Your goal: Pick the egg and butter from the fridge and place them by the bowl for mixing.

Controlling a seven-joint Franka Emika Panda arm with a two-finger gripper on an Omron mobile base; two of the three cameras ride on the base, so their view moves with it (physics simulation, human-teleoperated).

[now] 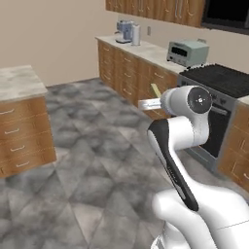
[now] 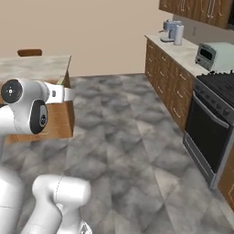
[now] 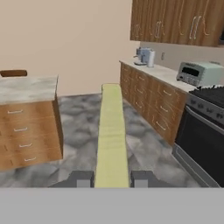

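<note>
While the robot stands in the open middle of a simulated kitchen with a grey stone-patterned floor (image 2: 132, 137), its white arm (image 1: 182, 131) is raised at about counter height. On the left sits an island (image 3: 26, 87) with a pale stone top and wooden drawers. Along the right wall runs a counter (image 1: 146, 48) over wooden cabinets, carrying a coffee machine (image 1: 125, 31) at the far end and a toaster oven (image 1: 187, 52) nearer, and a black stove (image 2: 215, 119) stands nearest of all.

In the hand view the gripper (image 3: 111, 178) is closed on the butter (image 3: 111, 131), a thin olive-yellow stick. Its two dark fingers (image 3: 81, 179) clamp the near end from either side, touching it. The stick's long axis runs straight out from the fingers, away from the hand, pointing toward the far beige wall (image 3: 65, 39), between island and counter. In the left base view a short stretch of it shows tilted, just past the arm's wrist joint.

This looks like the carrying step. Because the stick is held at one end only, the free end could swing or catch on things. A good carry would keep the grip firm, move steadily, and leave room in front of the hand when turning near the island or counter. Placing it flat, long side down, would suit it best.
</note>
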